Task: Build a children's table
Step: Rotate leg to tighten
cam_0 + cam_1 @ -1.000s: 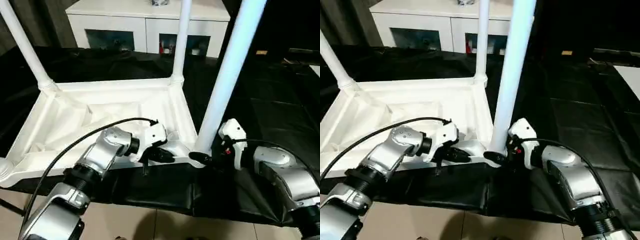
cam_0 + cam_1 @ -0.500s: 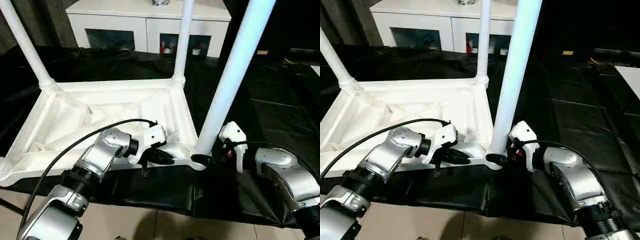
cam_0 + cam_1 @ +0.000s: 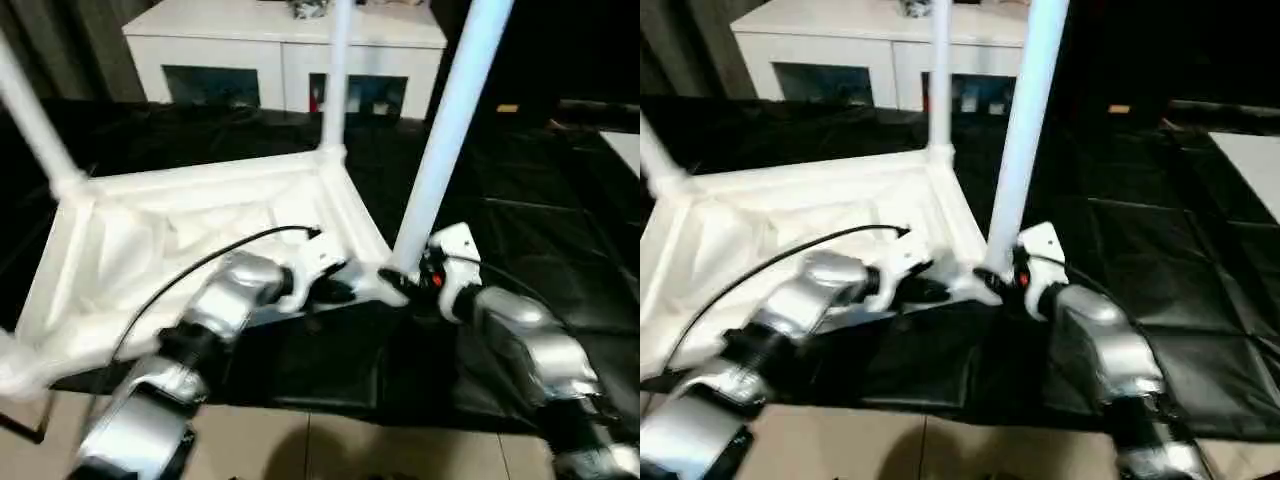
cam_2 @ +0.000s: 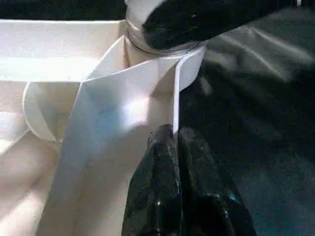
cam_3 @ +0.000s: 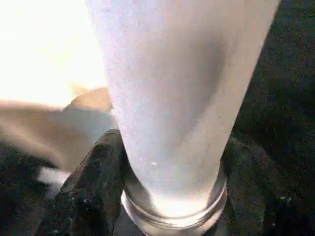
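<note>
**Leg Seating at the Near Right Corner: Handling Notes**

The tabletop (image 3: 190,235) lies upside down on a black cloth (image 3: 540,230), ribbed underside facing up, in front of a white cabinet (image 3: 280,50). It is one moulded plastic shell, and probably light and fairly stiff, though thin walls of this kind may flex under a hard squeeze. The smooth white surface is likely slippery against rubber pads. Take hold at the rim or at a corner socket, where the wall is thickest, not at the thin ribs.

Three legs stand upright from the corners: one at the far left (image 3: 35,125), one at the far right (image 3: 335,75), and the near right leg (image 3: 450,125), which rises out of the top of the picture. As a long tapered tube it is likely light but gives strong leverage at its base. Grip it low, just above the flared end, so that any push goes straight into the socket.

The right gripper (image 5: 162,196) has its two fingers (image 5: 88,191) spread around the base of the near right leg, one on each side, at the collar of the socket (image 4: 157,46).

The left gripper (image 4: 174,147) has its fingers closed on the thin wall of the tabletop rim, one on each side, near that same corner, apparently bracing it.
</note>
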Motion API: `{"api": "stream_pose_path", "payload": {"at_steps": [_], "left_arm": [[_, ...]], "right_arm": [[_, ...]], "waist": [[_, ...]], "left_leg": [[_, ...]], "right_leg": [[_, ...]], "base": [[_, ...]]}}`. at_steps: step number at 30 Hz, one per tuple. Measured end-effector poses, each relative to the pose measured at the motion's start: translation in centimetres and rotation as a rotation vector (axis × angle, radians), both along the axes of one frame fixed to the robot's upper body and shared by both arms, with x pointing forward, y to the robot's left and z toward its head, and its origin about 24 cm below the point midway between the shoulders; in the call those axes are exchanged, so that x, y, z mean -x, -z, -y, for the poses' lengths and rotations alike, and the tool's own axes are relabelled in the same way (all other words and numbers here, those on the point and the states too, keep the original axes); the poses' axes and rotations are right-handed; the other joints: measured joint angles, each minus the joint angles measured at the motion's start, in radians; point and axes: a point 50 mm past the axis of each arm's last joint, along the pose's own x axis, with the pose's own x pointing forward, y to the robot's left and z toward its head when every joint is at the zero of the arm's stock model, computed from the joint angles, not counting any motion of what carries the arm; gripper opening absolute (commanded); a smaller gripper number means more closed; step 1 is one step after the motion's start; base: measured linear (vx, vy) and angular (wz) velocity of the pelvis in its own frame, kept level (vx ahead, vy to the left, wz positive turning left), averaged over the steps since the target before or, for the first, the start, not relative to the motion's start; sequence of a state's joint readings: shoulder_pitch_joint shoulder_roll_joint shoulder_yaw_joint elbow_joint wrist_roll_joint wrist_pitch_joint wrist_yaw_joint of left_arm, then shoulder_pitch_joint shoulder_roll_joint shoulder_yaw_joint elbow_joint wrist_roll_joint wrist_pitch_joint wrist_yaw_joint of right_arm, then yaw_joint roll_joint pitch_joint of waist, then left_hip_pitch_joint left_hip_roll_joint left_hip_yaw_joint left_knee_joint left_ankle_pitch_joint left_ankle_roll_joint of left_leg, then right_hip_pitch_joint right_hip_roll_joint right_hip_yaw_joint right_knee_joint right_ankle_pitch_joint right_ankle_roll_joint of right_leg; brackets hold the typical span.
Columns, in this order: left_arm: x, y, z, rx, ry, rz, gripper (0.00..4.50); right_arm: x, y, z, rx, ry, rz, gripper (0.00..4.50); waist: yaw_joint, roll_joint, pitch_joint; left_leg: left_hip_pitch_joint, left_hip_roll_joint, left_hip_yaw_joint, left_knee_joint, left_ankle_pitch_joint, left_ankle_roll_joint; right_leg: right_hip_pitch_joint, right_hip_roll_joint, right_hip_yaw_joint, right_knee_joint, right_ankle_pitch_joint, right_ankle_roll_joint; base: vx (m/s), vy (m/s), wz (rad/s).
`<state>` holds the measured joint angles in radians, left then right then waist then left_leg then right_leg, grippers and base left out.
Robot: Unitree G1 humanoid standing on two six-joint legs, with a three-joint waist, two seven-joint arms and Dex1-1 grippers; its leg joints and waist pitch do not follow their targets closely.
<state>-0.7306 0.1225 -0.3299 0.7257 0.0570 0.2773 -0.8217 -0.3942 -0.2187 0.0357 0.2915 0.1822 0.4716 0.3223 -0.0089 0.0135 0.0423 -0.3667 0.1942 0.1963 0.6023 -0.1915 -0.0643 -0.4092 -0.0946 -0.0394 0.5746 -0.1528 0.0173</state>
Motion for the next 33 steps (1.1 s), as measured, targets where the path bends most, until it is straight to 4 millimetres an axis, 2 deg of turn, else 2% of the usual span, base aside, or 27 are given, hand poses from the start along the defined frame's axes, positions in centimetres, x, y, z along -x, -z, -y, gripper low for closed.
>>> {"api": "stream_pose_path", "payload": {"at_steps": [3,6,10,13,14,16,18,20,23,25,29,33], "left_arm": [[-0.7,0.0,2.0,-0.017,-0.094,0.023,0.0],[-0.9,0.1,3.4,-0.033,-0.146,0.047,0.0],[-1.1,0.1,3.9,-0.037,-0.16,0.062,0.0],[-1.2,0.0,3.8,-0.039,-0.155,0.082,0.0],[-1.2,0.0,3.8,-0.037,-0.151,0.089,0.0],[-1.3,-0.2,3.7,-0.03,-0.132,0.094,0.0],[-1.7,-0.5,2.6,-0.04,-0.147,0.113,0.0],[-1.8,-0.7,1.7,-0.04,-0.145,0.127,0.0],[-1.5,-0.9,0.5,-0.017,-0.092,0.128,0.0],[-1.5,-1.0,-0.7,-0.026,-0.077,0.126,0.0],[-1.0,-1.0,-2.3,-0.018,-0.01,0.099,0.0],[0.7,-0.7,-3.7,0.014,0.141,0.044,0.0]], "right_arm": [[-1.6,-0.1,-1.1,0.01,0.23,-0.011,2.56],[-2.6,-0.2,-1.8,0.03,0.379,-0.024,2.56],[-3.1,-0.3,-2.5,0.029,0.435,-0.006,2.56],[-3.2,-0.3,-2.9,0.007,0.407,0.018,2.56],[-3.2,-0.3,-2.8,0.007,0.395,0.031,2.91],[-2.9,-0.2,-2.2,0.019,0.355,0.068,3.26],[-2.5,-0.2,-2.4,0.023,0.304,0.087,3.35],[-2.1,-0.2,-2.4,0.025,0.247,0.097,3.52],[-1.2,-0.7,-0.1,0.076,0.058,0.109,3.79],[-0.4,-1.1,1.4,0.106,-0.068,0.111,3.79],[1.8,-1.2,2.1,0.135,-0.356,0.099,3.79],[2.8,-1.3,2.9,0.129,-0.492,0.056,3.79]], "waist": [[-0.012,0.0,0.0],[-0.015,0.001,0.0],[-0.016,0.001,-0.001],[-0.016,0.001,0.0],[-0.015,0.002,0.0],[-0.012,0.002,0.0],[-0.017,0.002,0.0],[-0.018,0.002,0.001],[-0.006,0.004,0.002],[-0.004,0.004,0.002],[0.0,0.006,0.002],[0.004,0.007,0.002]], "left_leg": [[-0.001,-0.003,-0.005,0.0,0.0,0.0],[-0.003,-0.003,-0.01,-0.001,0.0,0.0],[-0.004,-0.005,-0.015,-0.001,0.0,0.0],[-0.005,-0.005,-0.014,-0.001,0.0,0.0],[-0.006,-0.005,-0.014,-0.002,0.0,0.0],[-0.008,-0.005,-0.014,-0.002,0.0,0.0],[-0.009,-0.004,-0.014,-0.002,0.0,0.0],[-0.017,-0.004,-0.018,-0.002,0.0,0.0],[-0.018,-0.001,-0.02,-0.003,0.003,0.006],[-0.018,-0.001,-0.02,-0.004,0.002,0.008],[-0.016,0.0,-0.019,-0.005,0.002,0.008],[-0.014,0.0,-0.018,-0.004,-0.001,0.002]], "right_leg": [[0.0,0.0,-0.001,-0.002,0.0,0.0],[0.001,0.0,-0.005,-0.009,0.0,0.0],[0.004,0.001,-0.007,-0.015,0.0,0.0],[0.003,0.001,-0.006,-0.015,0.0,0.0],[0.003,0.001,-0.006,-0.015,0.001,-0.001],[0.001,0.001,-0.006,-0.015,0.005,-0.002],[-0.003,0.001,-0.006,-0.013,0.016,-0.009],[-0.009,0.002,-0.009,-0.012,0.017,-0.009],[-0.012,0.002,-0.015,-0.011,0.016,-0.008],[-0.012,0.003,-0.016,-0.011,0.014,-0.01],[-0.011,0.003,-0.017,-0.011,0.013,-0.011],[-0.009,0.002,-0.016,-0.011,0.013,-0.011]], "base": [[0.0,0.0,0.0],[0.0,0.0,0.0],[0.0,0.0,0.0],[0.0,0.0,0.0],[0.0,0.0,0.0],[0.0,0.0,0.0],[0.0,0.0,0.0],[0.0,0.0,0.0],[0.079,-0.017,0.03],[0.0,0.0,0.0],[0.0,0.0,0.0],[0.0,0.0,0.0]]}}
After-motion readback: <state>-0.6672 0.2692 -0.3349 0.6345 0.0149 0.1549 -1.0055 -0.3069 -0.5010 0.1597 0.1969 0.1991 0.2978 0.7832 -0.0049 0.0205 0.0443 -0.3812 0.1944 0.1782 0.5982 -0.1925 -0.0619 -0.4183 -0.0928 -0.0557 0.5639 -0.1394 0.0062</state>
